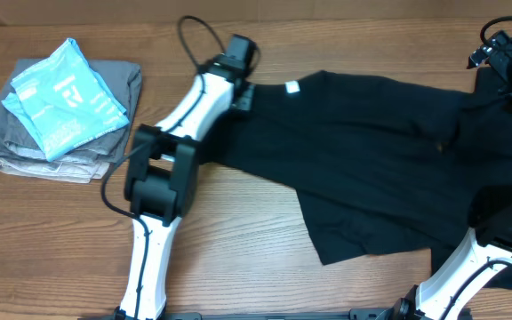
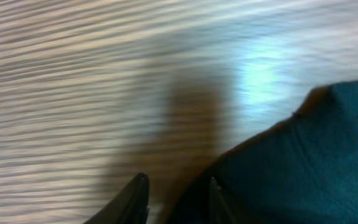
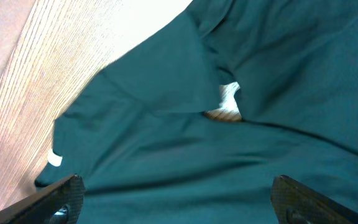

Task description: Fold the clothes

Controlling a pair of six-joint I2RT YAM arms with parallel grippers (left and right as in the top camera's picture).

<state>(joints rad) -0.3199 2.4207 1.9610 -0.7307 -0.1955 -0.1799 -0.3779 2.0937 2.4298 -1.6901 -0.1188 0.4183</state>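
Fabric of the black T-shirt (image 1: 372,151) lies rumpled on the table (image 1: 238,222). The left gripper (image 2: 176,186), jaws narrowly apart, sits at its left edge. The right gripper (image 3: 179,186) is spread wide above its right end. Bare wood borders its left.

The left arm (image 1: 198,98) is built of smooth white tubular links joined by blocky matte-black joint housings (image 1: 158,173). A thin black cable (image 1: 189,31) loops off its black wrist block. The right arm (image 1: 469,267) has the same white shells and black joints, with black cables (image 1: 500,22) bunched at its wrist. The fingers (image 2: 132,199) of the left gripper (image 2: 173,202) are dark and tapered. The fingertips (image 3: 61,196) of the right gripper (image 3: 182,199) are black, squared and faintly textured.
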